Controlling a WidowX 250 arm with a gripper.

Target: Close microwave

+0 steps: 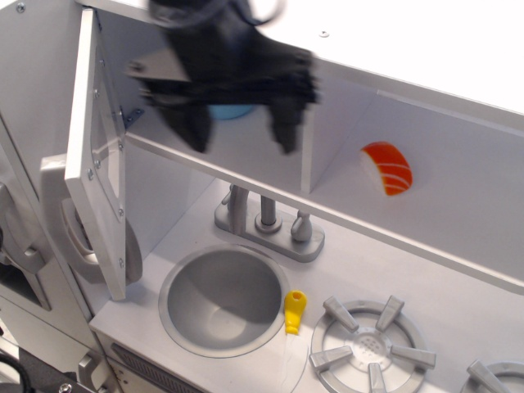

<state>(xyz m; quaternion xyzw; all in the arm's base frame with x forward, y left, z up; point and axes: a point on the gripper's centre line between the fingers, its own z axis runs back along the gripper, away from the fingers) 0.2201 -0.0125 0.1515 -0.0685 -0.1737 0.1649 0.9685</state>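
Microwave: white compartment above the sink, open
Door: swung out left of the cavity, hinged, looks light and stiff
Gripper: blurred in front of the cavity, fingers spread wide, holding nothing
Contact: probably push the door's outer face near its free edge

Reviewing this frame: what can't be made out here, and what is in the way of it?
- The gripper: motion-blurred, so jaw detail is soft, though the two fingers stand apart.
- Blue bowl in the microwave compartment: mostly hidden behind the gripper.
- Microwave door: seen nearly edge-on, so its window, buttons and handle are unreadable.
- Burner at the bottom right: cut off by the frame edge.
- The arm above the gripper: cut off at the top edge.
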